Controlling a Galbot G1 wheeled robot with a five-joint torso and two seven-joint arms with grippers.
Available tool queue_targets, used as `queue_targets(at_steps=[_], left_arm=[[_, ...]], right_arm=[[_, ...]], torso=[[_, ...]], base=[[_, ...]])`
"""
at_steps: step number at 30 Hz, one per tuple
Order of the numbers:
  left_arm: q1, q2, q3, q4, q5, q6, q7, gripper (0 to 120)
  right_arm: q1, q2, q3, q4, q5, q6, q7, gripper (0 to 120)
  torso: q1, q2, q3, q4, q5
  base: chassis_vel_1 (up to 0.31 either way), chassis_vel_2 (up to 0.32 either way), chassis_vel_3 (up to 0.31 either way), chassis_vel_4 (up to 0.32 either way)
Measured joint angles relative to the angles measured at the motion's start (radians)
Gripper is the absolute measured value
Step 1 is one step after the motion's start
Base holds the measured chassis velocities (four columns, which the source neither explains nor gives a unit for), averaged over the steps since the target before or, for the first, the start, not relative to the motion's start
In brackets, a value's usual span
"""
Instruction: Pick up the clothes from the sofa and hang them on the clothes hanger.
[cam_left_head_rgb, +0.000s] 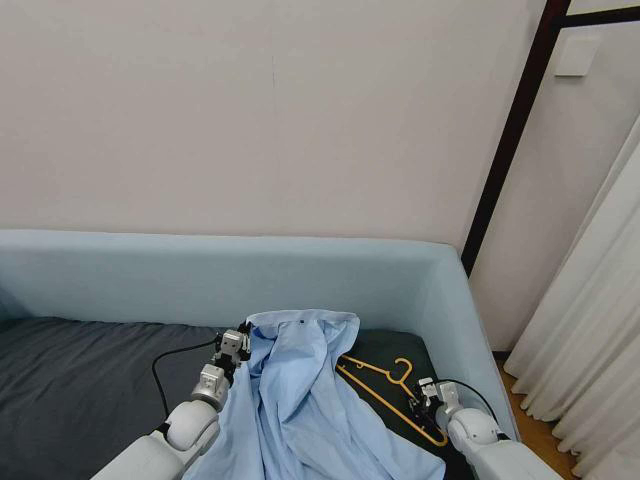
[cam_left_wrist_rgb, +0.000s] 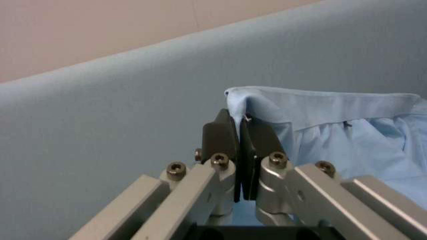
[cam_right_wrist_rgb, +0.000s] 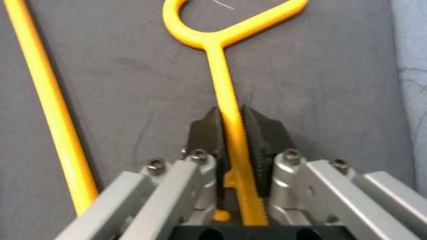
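Left hand (cam_left_head_rgb: 236, 345) (cam_left_wrist_rgb: 239, 130): clenched on the collar edge of the light blue shirt (cam_left_head_rgb: 300, 400), a fold of cloth pinched between the 2 dark pads. Likely reason: the collar is the firmest edge, and holding it gives control of the neck opening the hanger has to enter.

Right hand (cam_left_head_rgb: 425, 392) (cam_right_wrist_rgb: 232, 125): closing on one shoulder arm of the yellow hanger (cam_left_head_rgb: 385, 385), just beside the hook. That grip leaves the other shoulder arm free to slide into the shirt.

Outward, in the head view: the shirt lies heaped at 6 o'clock, its collar toward the backrest at 12 and its body trailing down toward the robot. The hanger lies flat on the dark seat cushion (cam_left_head_rgb: 80, 370) at about 4 o'clock of the collar, just beside the shirt's right edge. The pale blue sofa (cam_left_head_rgb: 200, 280) wraps the seat at 12 and 3 o'clock.

Judgement: the left grasp is made, the right is still closing, only the collar is lifted, and the hanger is not yet inside the shirt. Threading the collar looks like the delicate part.
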Motion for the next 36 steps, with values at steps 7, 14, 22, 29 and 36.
queue_targets(at_steps=[7,14,22,29,36], left_arm=[[0.003,0.004,0.000,-0.008,0.000,0.002,0.000,0],[0.004,0.008,-0.001,-0.014,0.000,0.003,-0.001,0],[0.003,0.011,-0.018,-0.007,-0.002,0.001,-0.001,0],[0.012,0.022,-0.017,-0.018,-0.003,-0.001,0.000,0],[-0.008,0.026,0.012,-0.041,-0.019,0.011,-0.003,0]], right_arm=[[-0.003,0.002,0.007,0.009,0.014,-0.020,0.008,4],[-0.012,-0.006,0.025,0.039,0.024,-0.020,0.065,4],[-0.025,-0.039,0.076,0.174,0.177,-0.018,0.125,4],[-0.045,-0.083,0.095,0.362,0.203,-0.001,0.185,4],[-0.131,-0.156,0.107,0.518,-0.011,0.067,0.207,4]], torso=[[0.000,0.000,0.000,0.0000,0.0000],[0.000,0.000,0.000,-0.0004,0.0003],[0.000,0.000,0.000,-0.0001,-0.0001],[0.000,0.000,0.000,0.0001,0.0000],[0.000,0.000,0.000,0.0000,-0.0001]], base=[[0.000,0.000,0.000,0.000],[0.000,0.000,0.000,0.000],[0.000,0.000,0.000,0.000],[0.000,0.000,0.000,0.000],[0.000,0.000,0.000,0.000]])
